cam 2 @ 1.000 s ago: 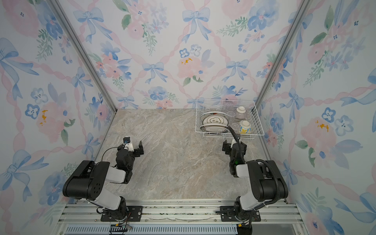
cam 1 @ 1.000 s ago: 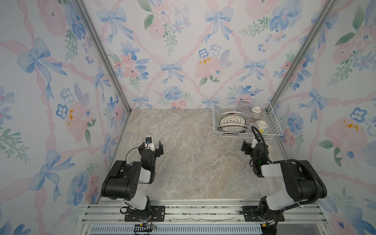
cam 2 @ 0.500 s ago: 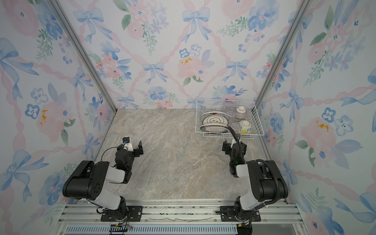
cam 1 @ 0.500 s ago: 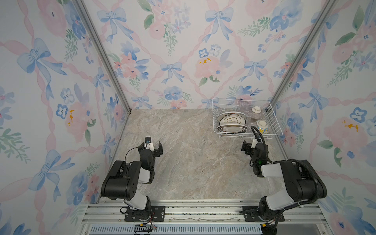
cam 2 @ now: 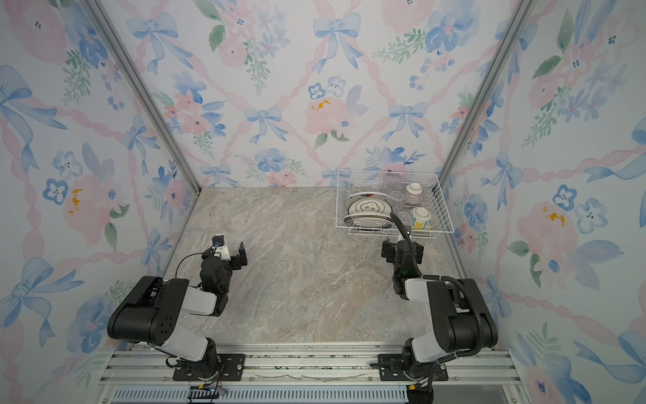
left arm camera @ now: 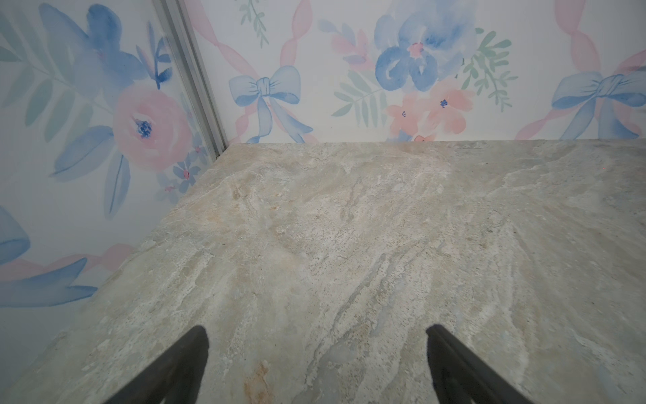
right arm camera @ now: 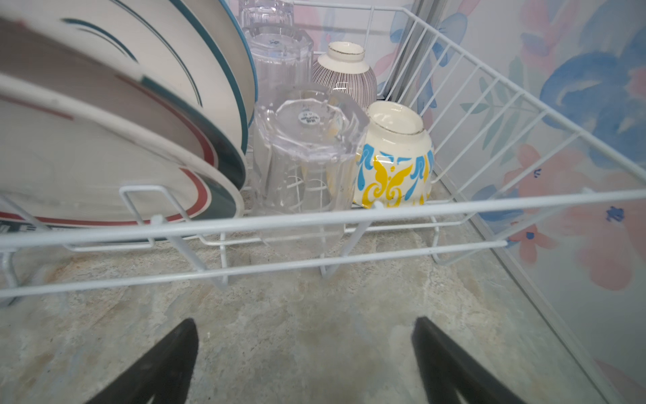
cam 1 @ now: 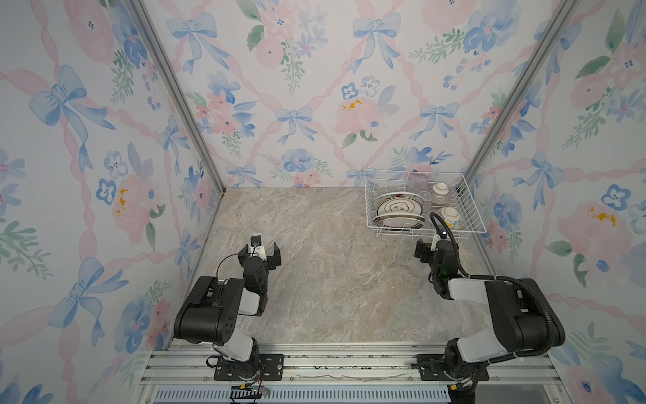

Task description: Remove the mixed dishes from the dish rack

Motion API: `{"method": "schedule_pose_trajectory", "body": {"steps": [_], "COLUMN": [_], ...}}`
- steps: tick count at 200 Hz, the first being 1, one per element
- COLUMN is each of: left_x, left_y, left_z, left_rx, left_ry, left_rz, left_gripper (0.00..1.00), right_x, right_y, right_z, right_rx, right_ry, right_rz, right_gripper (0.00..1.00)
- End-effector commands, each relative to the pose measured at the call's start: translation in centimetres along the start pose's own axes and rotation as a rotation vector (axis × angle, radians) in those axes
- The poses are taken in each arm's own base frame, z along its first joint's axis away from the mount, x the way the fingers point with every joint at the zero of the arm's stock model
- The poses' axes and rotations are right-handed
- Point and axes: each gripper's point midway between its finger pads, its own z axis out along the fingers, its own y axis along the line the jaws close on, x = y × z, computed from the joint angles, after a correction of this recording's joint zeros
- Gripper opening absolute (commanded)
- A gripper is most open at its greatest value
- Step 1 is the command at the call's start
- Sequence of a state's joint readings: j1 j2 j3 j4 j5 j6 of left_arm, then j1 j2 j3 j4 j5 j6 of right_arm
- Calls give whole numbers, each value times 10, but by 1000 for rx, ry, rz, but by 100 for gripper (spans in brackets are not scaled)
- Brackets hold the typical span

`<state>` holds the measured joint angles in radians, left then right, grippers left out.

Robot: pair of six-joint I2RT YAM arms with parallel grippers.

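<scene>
The dish rack (cam 1: 470,206) (cam 2: 444,217) stands at the back right corner in both top views. In it, white patterned plates (cam 1: 398,208) (right arm camera: 105,140) stand on edge. Beside them are clear glass cups (right arm camera: 304,150), a dark-striped bowl (cam 1: 440,192) (right arm camera: 344,75) and a yellow-blue floral bowl (cam 1: 450,216) (right arm camera: 395,157), all upside down. My right gripper (cam 1: 435,246) (right arm camera: 306,321) is open and empty, low over the table just before the rack's front rim (right arm camera: 314,218). My left gripper (cam 1: 261,250) (left arm camera: 316,330) is open and empty over bare table at the left.
Flowered walls close in the marble table (cam 1: 332,280) on three sides, and the rack sits close to the right wall. A metal corner post (left arm camera: 195,80) stands at the back left. Both arm bases are mounted on the rail (cam 1: 349,363) at the front edge.
</scene>
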<state>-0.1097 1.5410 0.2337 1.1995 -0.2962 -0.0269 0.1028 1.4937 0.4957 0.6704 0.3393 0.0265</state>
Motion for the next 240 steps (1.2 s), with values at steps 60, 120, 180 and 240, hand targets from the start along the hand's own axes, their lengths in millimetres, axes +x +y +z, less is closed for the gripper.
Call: {"method": "schedule_pose_trajectory", "body": {"steps": [60, 120, 180, 240], "left_x": [-57, -39, -22, 4], "left_y": [-25, -63, -108, -132], "left_z": [-31, -54, -71, -72], "left_rx": [-140, -105, -1, 113], "left_ry": [36, 157, 191, 282], "left_rz": [18, -63, 4, -30], "left_gripper": [98, 98, 98, 98], "right_x": [-43, -73, -84, -68], "right_y": [43, 104, 189, 232], "right_z": [-32, -68, -97, -80], "right_rx": [-11, -151, -378, -450], "right_ry": [66, 234, 404, 495], "right_rz": [-134, -252, -261, -225], "right_gripper": [97, 98, 99, 97]}}
